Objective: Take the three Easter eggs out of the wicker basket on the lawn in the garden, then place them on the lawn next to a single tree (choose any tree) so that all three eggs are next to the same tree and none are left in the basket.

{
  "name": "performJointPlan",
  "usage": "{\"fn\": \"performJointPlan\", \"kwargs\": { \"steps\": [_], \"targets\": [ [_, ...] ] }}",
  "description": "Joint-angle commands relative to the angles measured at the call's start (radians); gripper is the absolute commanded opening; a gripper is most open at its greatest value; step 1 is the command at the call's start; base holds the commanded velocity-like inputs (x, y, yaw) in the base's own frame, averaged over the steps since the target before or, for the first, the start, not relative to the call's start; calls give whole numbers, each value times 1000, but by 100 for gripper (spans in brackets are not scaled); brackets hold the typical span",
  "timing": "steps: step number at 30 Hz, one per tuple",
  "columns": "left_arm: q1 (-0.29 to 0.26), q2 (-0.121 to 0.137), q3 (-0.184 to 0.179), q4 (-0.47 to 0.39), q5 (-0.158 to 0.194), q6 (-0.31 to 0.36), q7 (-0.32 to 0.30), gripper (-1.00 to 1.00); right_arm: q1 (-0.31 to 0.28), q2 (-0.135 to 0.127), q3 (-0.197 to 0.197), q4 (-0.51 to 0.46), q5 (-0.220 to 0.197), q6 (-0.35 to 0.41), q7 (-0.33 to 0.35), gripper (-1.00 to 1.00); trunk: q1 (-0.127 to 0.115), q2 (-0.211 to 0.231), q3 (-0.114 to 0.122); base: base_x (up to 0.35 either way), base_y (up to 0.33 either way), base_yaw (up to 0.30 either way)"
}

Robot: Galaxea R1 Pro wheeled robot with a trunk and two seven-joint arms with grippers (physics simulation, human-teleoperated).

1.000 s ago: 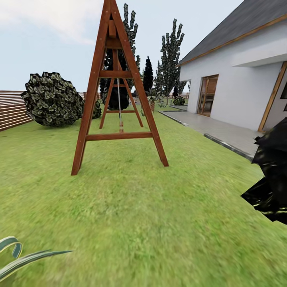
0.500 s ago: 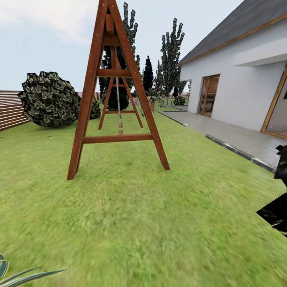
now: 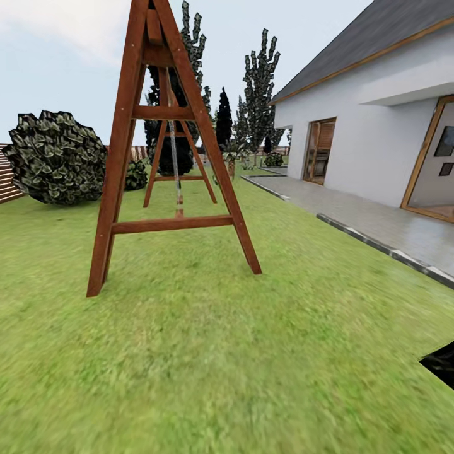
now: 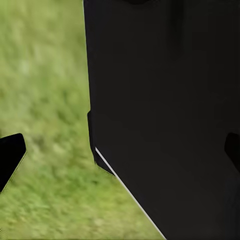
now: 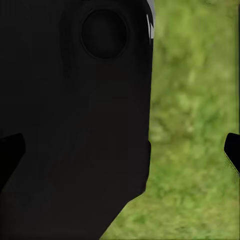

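— While the robot is on its way, what does the head view give?
— The lawn (image 3: 208, 353), a wooden swing frame (image 3: 165, 157) standing on it, a round shrub (image 3: 55, 157) by its far left edge, the tree (image 3: 260, 94) far off behind, grey paving (image 3: 378, 221) and a white house (image 3: 378, 126) along its right edge. No basket or eggs here.
— Left wrist view?
— Blurred grass beside a black body; the left pincer (image 4: 120, 150) looks spread, holding nothing.
— Right wrist view?
— Likewise; the right pincer (image 5: 122, 145) looks spread and empty.
— So the step?
— Searching, I judge. Next: drive or turn until the basket shows.
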Motion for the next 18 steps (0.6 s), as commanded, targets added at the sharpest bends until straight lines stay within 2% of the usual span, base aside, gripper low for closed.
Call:
{"fn": "performJointPlan", "kwargs": {
  "steps": [1,18],
  "targets": [
    [1,0,0,-2,-1,0,0,100,0,0,0,0,0,0,0,100,1,0,-1,338,0,-11],
    [1,0,0,-2,-1,0,0,100,0,0,0,-1,0,0,0,100,1,0,-1,338,0,-1]
  ]
}}
